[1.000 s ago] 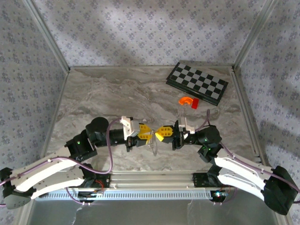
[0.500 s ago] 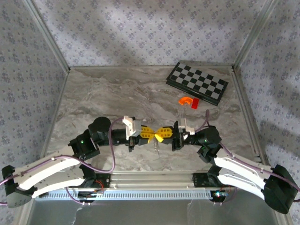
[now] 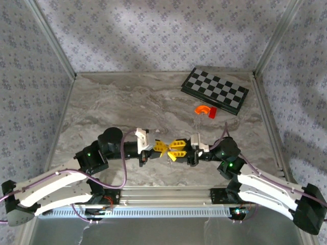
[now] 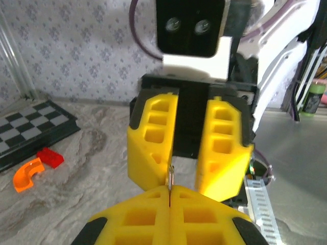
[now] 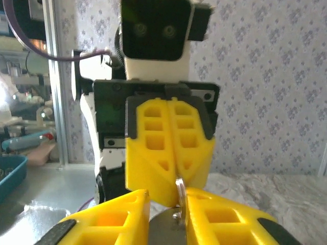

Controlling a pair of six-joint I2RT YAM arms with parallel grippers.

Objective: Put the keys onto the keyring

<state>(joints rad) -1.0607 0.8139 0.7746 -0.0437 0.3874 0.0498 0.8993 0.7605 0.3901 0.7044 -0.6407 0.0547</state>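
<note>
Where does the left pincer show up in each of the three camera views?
Top: the left pincer sits low centre, tip to tip with the right pincer.
Left wrist: bottom centre, shut on a thin metal piece.
Right wrist: centre, facing the camera.
Landmark: the right pincer, open, faces it in the left wrist view and sits at the bottom of the right wrist view.

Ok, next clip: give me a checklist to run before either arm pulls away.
1. Left gripper shut on the thin metal piece: ok.
2. Right gripper free of that piece: cannot tell; its jaws stand apart, but the piece sits beside one finger.
3. Which task item that piece is: cannot tell.
4. Threading done: cannot tell.
5. Chessboard and orange piece well away from both grippers: ok.
</note>
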